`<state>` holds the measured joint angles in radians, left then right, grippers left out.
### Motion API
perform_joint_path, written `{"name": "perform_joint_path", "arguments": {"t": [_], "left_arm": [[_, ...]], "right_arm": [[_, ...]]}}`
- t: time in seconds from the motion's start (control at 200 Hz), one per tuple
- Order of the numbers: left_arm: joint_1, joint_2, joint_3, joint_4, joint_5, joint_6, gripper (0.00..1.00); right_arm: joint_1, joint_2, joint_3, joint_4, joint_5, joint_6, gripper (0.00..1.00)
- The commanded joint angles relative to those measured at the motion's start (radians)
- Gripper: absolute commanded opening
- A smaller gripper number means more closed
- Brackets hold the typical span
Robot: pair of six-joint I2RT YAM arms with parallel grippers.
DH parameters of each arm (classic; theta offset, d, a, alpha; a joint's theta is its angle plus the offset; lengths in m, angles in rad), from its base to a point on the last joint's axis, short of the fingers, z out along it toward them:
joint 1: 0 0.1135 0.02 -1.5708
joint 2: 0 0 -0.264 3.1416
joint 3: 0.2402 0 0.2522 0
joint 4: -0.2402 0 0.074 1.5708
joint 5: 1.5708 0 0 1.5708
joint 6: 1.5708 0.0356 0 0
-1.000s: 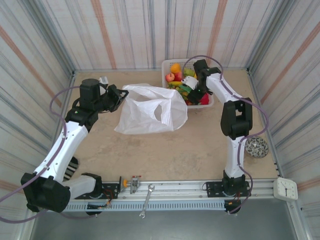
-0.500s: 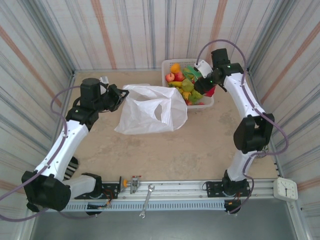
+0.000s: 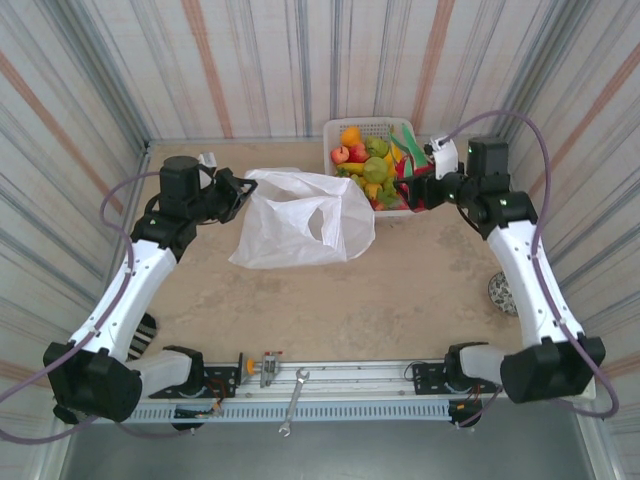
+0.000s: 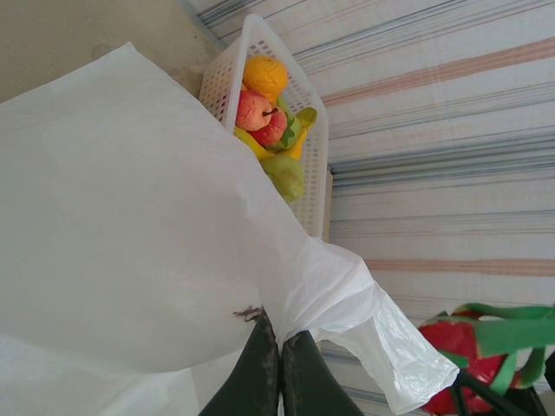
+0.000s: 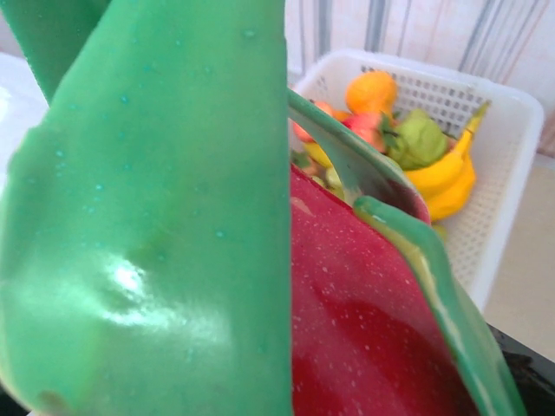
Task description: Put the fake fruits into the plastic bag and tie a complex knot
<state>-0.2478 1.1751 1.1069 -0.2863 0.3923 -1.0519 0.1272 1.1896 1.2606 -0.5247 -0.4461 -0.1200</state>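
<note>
Dragon fruit (image 3: 408, 168) hangs clamped in my right pincer (image 3: 420, 186) over the basket's (image 3: 345, 127) three o'clock edge. My left pincer (image 3: 236, 194) pinches the plastic bag (image 3: 295, 230), which lies on the counter (image 3: 380, 295) at the basket's nine o'clock. I judge this the loading step: next, swing the fruit toward nine o'clock, over the bag's mouth.

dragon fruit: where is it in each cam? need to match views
Top external: dragon fruit upper right of centre, over the white basket's right end.
Left wrist: lower right corner, beyond the plastic bag.
Right wrist: close foreground, red body with green fins.
Shared landmark: the white basket.
</note>
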Motion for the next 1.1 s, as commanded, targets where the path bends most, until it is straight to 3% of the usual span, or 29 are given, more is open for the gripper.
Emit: {"name": "perform_joint_path", "arguments": {"t": [0.0, 0.175, 0.416, 0.731, 1.092], "left_arm": [[0.006, 0.001, 0.016, 0.010, 0.011, -0.003, 0.00], [0.005, 0.002, 0.013, 0.012, 0.014, 0.004, 0.00], [0.006, 0.005, 0.009, 0.018, 0.023, 0.006, 0.00], [0.004, 0.015, 0.002, 0.028, 0.048, 0.013, 0.00], [-0.016, 0.025, 0.003, 0.041, 0.077, 0.020, 0.00]], "right_arm": [[0.014, -0.106, -0.076, 0.196, -0.119, 0.154, 0.51], [0.079, -0.226, -0.231, 0.349, -0.159, 0.243, 0.51], [0.245, -0.235, -0.391, 0.579, -0.092, 0.330, 0.50], [0.383, -0.095, -0.465, 0.795, -0.025, 0.374, 0.50], [0.459, 0.092, -0.409, 1.015, -0.066, 0.421, 0.50]]}}
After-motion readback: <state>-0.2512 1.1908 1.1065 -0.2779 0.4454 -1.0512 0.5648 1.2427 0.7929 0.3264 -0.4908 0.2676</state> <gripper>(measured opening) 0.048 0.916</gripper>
